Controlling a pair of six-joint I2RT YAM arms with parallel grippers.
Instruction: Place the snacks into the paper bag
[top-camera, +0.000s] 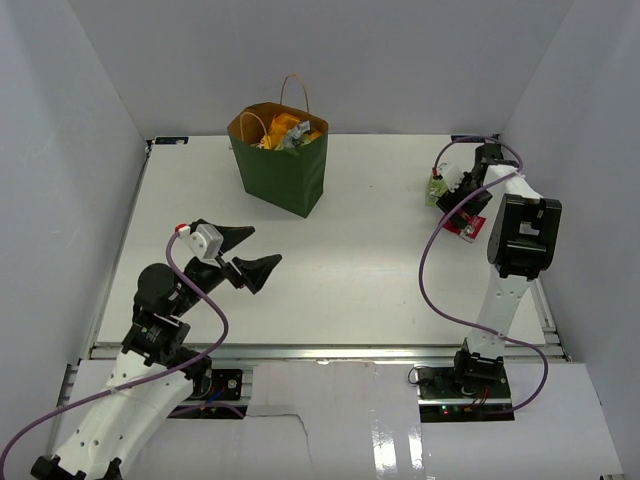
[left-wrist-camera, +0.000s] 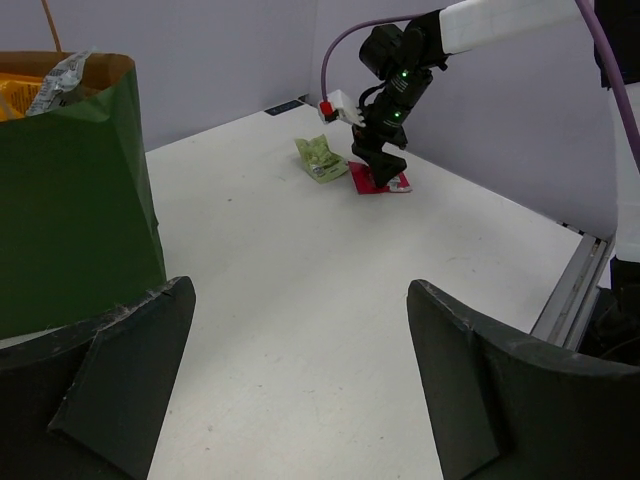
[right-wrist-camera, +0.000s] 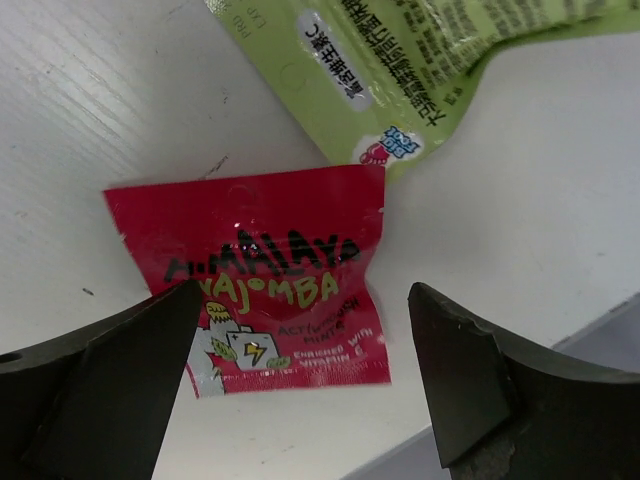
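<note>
The dark green paper bag (top-camera: 283, 172) stands upright at the back of the table, with several colourful snacks (top-camera: 287, 131) inside it. On the table at the far right lie a red packet (right-wrist-camera: 262, 262) and a light-green packet (right-wrist-camera: 400, 60). My right gripper (right-wrist-camera: 300, 305) is open just above the red packet, one finger at each side of it. My left gripper (left-wrist-camera: 300, 295) is open and empty over bare table, in front of the bag (left-wrist-camera: 70, 190) and a little to its left. From the left wrist view, the right gripper (left-wrist-camera: 383, 168) points down at the red packet (left-wrist-camera: 372, 182), beside the green packet (left-wrist-camera: 321, 158).
The table's right edge is to the right of the red packet, and a metal rail runs along the table's front. White enclosure walls (top-camera: 90, 120) surround the table on three sides. Purple cables (top-camera: 435, 270) loop from both arms.
</note>
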